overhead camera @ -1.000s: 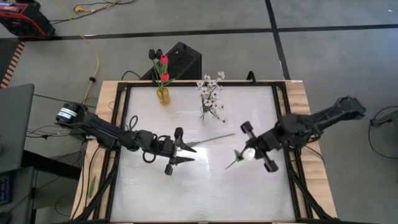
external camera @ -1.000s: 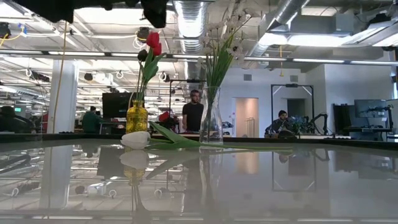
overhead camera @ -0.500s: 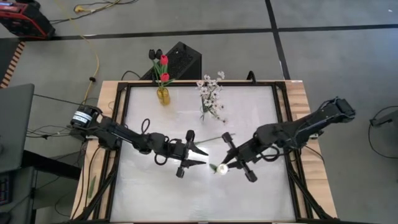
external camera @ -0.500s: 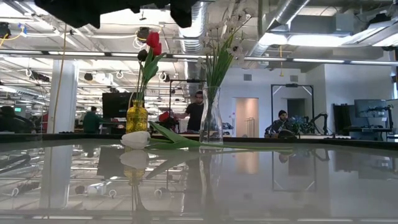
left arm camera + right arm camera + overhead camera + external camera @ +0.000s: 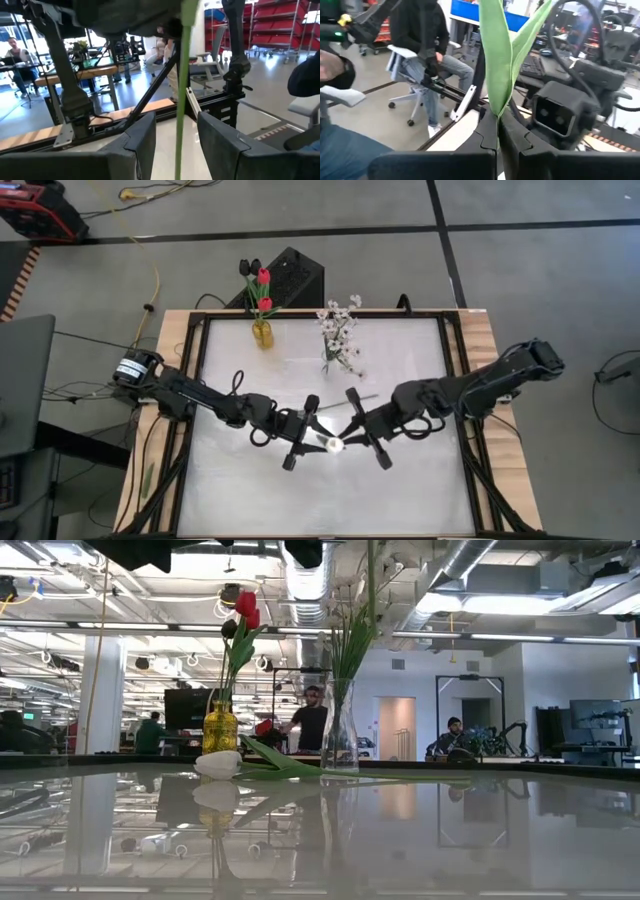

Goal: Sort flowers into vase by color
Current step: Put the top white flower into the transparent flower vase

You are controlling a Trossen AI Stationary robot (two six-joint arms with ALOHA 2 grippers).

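Note:
A white-headed flower (image 5: 333,445) is up in the air over the middle of the table, between my two grippers. My right gripper (image 5: 347,437) is shut on it. My left gripper (image 5: 322,432) is open; in its wrist view its fingers (image 5: 220,145) stand on either side of the green stem (image 5: 182,75) with a gap on both sides. Part of that stem (image 5: 372,580) shows hanging in the low view. Another white tulip (image 5: 218,764) lies on the table on its side; its thin stem (image 5: 350,400) shows from above. My right gripper pinches the flower's green leaves (image 5: 496,107) where they meet the stem, between its two shut fingers (image 5: 520,142). It comes level from the table's right side. The flower is lifted clear of the table, its leaves rising past the fingertips.
At the far edge stand a yellow vase (image 5: 262,332) with red and dark tulips (image 5: 245,605) and a clear vase (image 5: 338,730) with sprigs of tiny white blossoms (image 5: 338,320). The white table (image 5: 250,490) has open surface near and left. People are in the room behind.
My right gripper has carried the white flower from the table's right side toward the left, to the middle. My left gripper has moved right toward it, and its open fingers now flank the stem. The tulip lying on the table has stayed put.

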